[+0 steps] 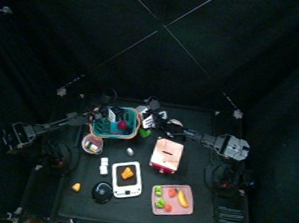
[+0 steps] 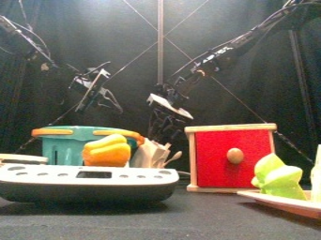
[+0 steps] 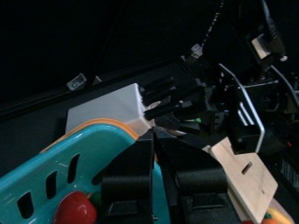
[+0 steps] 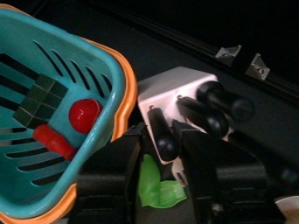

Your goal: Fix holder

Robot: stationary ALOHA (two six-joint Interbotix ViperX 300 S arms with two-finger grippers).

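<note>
The holder (image 2: pixel 73 142), a teal latticed basket with an orange rim, stands at the table's back left (image 1: pixel 110 130). Inside it lie a red ball (image 4: pixel 82 112), a dark green block (image 4: pixel 41 96) and a long red piece (image 2: pixel 109 150). My left gripper (image 3: pixel 162 150) sits at the holder's corner (image 3: pixel 70 157), its jaws close together on the rim. My right gripper (image 2: pixel 167 108) hangs just right of the holder, over a white block (image 4: pixel 176 83) of black-handled knives (image 4: pixel 222 107). Its jaws stand apart with nothing between them.
A white scale (image 2: pixel 88 183) lies at the front edge before the holder. A red-fronted wooden drawer box (image 2: pixel 232 155) stands to the right. A pink tray (image 1: pixel 174 199) with green fruit (image 2: pixel 276 175) sits front right. Small pieces lie front left (image 1: pixel 77 187).
</note>
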